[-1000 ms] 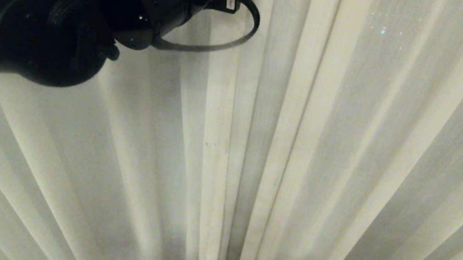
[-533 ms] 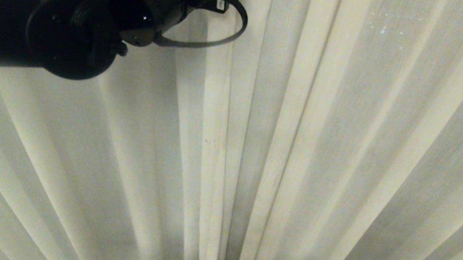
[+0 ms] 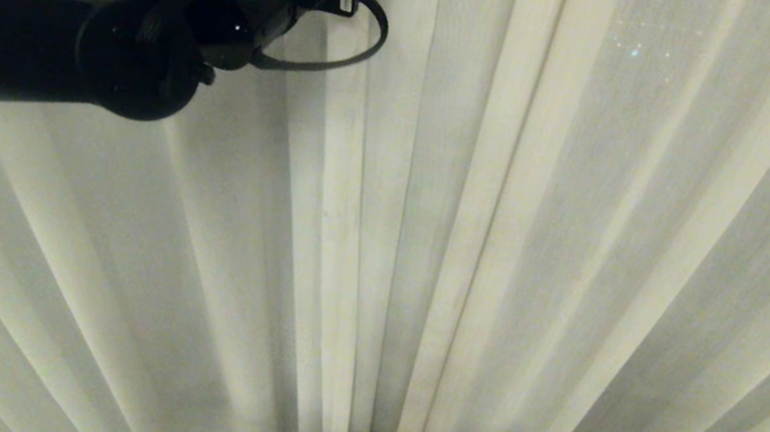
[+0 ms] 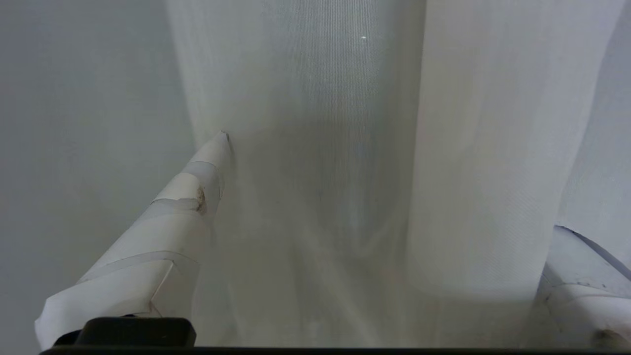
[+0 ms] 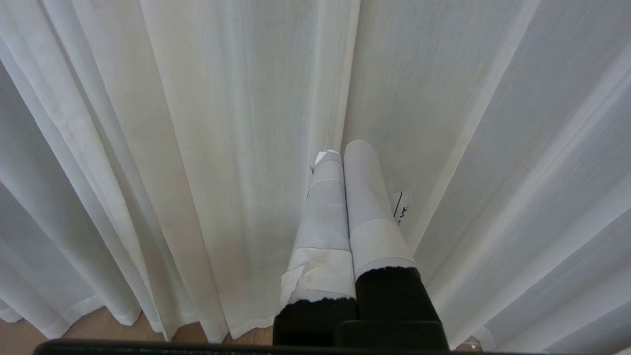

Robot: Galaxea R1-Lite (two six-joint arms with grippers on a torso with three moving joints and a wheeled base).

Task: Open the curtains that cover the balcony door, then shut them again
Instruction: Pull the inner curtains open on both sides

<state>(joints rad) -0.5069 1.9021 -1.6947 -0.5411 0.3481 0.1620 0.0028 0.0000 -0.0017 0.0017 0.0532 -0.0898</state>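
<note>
Closed cream curtains (image 3: pixel 501 265) fill the whole head view, the left arm raised against them at upper left.

The pleated panels meet near the middle and hide whatever lies behind. Only the right wrist view shows their hems just above a strip of wooden floor (image 5: pixel 98 323), and the right gripper (image 5: pixel 345 153) low down, its taped fingers pressed together on nothing. Only the left wrist view shows the left gripper (image 4: pixel 394 197) spread wide, a fold of fine-woven cloth standing between its fingers (image 4: pixel 197 172), one tip touching the fabric.
</note>
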